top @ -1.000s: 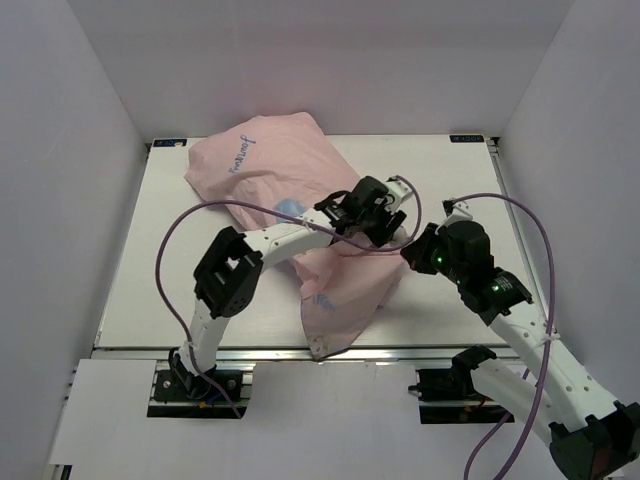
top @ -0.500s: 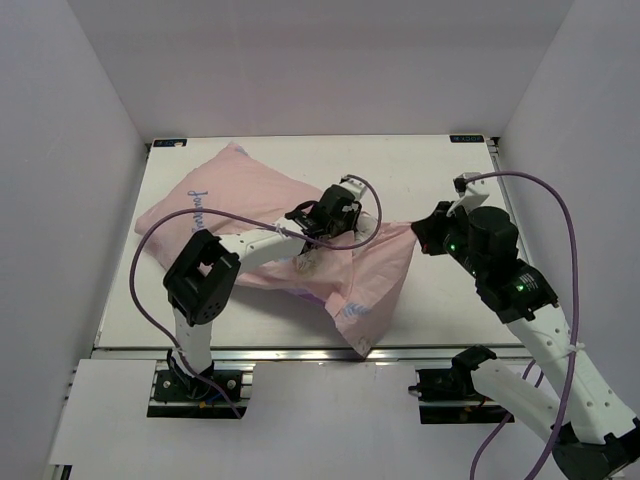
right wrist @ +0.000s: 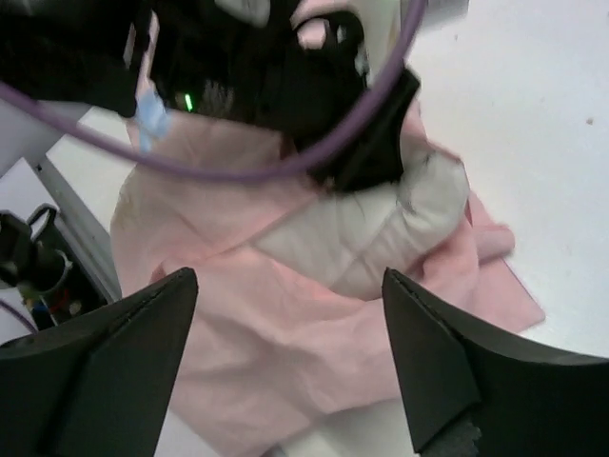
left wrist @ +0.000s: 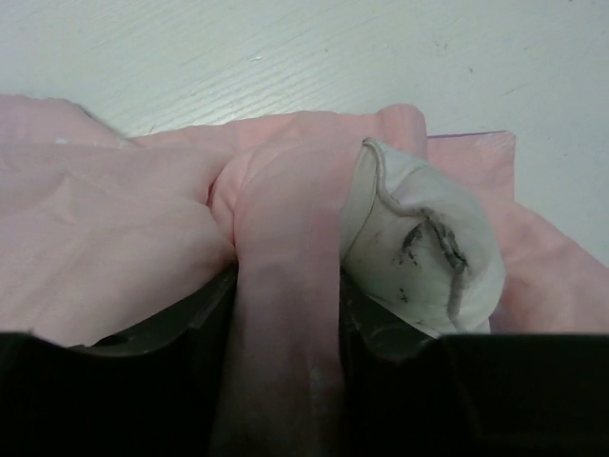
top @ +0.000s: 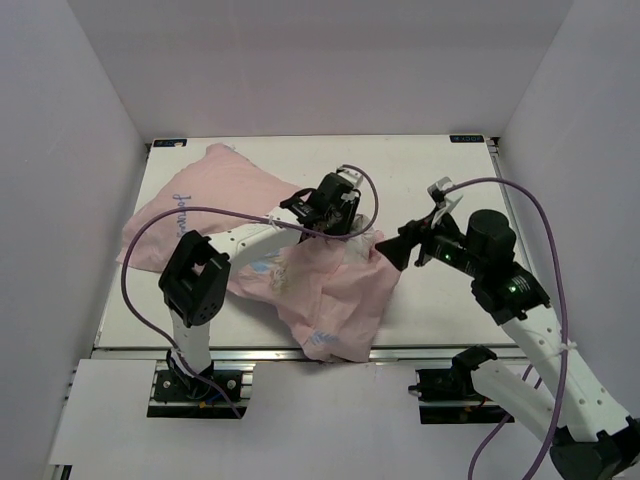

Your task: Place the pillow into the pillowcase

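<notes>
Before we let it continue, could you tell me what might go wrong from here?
1. The left gripper pinches only bunched pillowcase, with a bare corner of the pillow bulging beside it; a pull may slide the case off that corner.
2. The right gripper is open and empty, so nothing holds the opening wide.

On the pink face of the pillowcase (top: 215, 190), blue cursive lettering (top: 183, 205) seems to read "Journey", not surely. Blue labels (top: 167, 143) at the far corners of the table (top: 420, 170) are too small to read.
</notes>
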`<state>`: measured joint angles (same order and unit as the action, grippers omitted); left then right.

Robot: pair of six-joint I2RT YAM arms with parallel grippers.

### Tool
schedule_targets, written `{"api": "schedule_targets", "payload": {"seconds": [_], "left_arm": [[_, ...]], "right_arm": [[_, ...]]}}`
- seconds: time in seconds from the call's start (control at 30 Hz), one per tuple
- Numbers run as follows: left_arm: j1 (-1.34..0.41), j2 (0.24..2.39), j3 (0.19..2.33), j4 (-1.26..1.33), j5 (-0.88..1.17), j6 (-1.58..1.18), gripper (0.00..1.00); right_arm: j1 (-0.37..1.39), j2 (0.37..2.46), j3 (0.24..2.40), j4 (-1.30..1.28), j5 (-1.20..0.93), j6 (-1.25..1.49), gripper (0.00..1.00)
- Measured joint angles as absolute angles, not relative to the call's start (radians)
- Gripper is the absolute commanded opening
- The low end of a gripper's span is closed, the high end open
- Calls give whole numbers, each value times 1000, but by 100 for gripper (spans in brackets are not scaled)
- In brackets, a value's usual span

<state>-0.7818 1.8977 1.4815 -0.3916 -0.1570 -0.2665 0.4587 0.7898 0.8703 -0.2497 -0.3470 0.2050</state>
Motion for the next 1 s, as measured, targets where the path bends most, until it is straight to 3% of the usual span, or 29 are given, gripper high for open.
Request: {"api": "schedule_targets", "payload": {"seconds": [0.1,0.23,0.4,1.0], "left_arm": [[-770,1863,1480,-430,-158,-266,50],[-761,1809,1450,-455,-153,-267,49],[-759,1764,1378,-464,-134,-268,47],[-758,1684,1322,-477,-115,-276,44]], "right_arm": [[458,727,845,-329,-344,215,89],[458,694,836,-456,-171,289,89],[456,791,837,-562,13,373,89],[455,1248,671,-166,-455,467,78]]}}
